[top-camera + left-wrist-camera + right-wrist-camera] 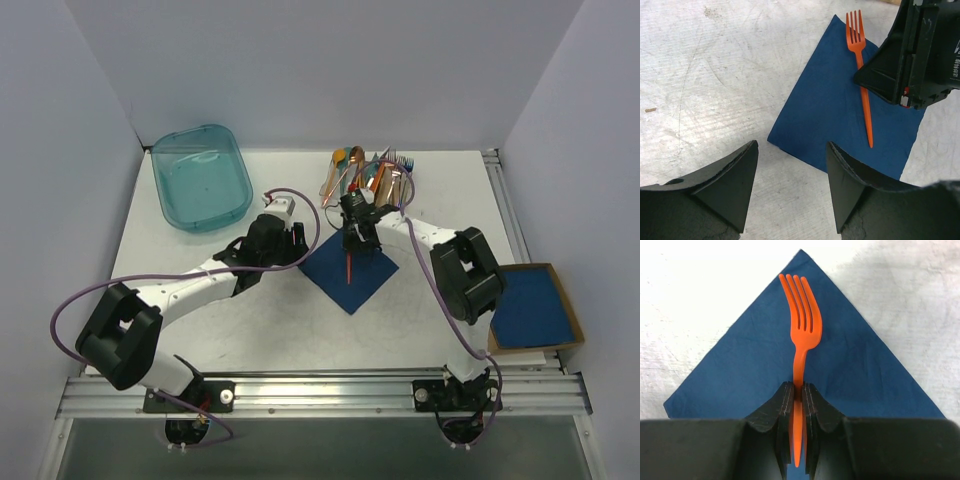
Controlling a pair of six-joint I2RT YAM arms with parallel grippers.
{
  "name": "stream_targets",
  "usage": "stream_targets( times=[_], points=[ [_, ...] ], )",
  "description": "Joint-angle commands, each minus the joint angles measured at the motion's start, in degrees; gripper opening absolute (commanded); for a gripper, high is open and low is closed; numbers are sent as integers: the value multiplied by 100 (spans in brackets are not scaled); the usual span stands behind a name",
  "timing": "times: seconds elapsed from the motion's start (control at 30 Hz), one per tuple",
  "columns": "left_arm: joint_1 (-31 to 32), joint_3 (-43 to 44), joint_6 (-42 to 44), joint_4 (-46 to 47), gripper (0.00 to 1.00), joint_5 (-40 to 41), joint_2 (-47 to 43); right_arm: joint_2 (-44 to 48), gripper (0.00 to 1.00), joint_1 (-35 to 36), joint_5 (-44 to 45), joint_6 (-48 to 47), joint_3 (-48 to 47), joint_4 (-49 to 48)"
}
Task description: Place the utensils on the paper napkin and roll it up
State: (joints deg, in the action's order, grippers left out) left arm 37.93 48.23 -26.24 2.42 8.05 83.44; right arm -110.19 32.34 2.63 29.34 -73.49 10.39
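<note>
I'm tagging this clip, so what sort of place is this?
Most likely a robotics lab test cell: plain pale walls box in a scuffed white table, the left arm and the right arm are bolted to an aluminium rail at its near edge, and cutlery stands bunched at the back.

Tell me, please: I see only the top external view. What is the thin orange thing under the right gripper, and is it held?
Observer: It is an orange fork with four tines. The right gripper is shut on its handle.
Operator: Where do the tines point?
Observer: Toward one corner of the blue napkin, along its diagonal.
Operator: And the left gripper?
Observer: The left gripper is open and empty, near another napkin corner.
</note>
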Motion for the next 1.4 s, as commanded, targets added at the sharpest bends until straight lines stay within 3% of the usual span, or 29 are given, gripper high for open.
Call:
stream_targets(
  times=[0.0,0.13,0.27,0.47,0.83,1.1,1.37],
  points=[
    [4,20,110,268,65,-58,-47,-98,0,36,-61,-174,-262,16],
    [4,46,119,251,65,-58,-30,-213,5,27,-17,-183,-341,86],
    [-5,46,119,233,65,-58,-38,-187,20,27,18,-148,-332,94],
    [4,55,119,224,65,-67,-56,6,26,27,158,-139,-499,252],
    [4,38,128,233,65,-50,-109,165,27,-517,545,-79,-1782,640],
    [12,46,154,242,66,-49,-73,-634,26,-1010,800,116,-2801,499],
    [12,55,163,259,66,-58,-38,-1716,33,-1124,809,-473,-4110,640]
  ],
)
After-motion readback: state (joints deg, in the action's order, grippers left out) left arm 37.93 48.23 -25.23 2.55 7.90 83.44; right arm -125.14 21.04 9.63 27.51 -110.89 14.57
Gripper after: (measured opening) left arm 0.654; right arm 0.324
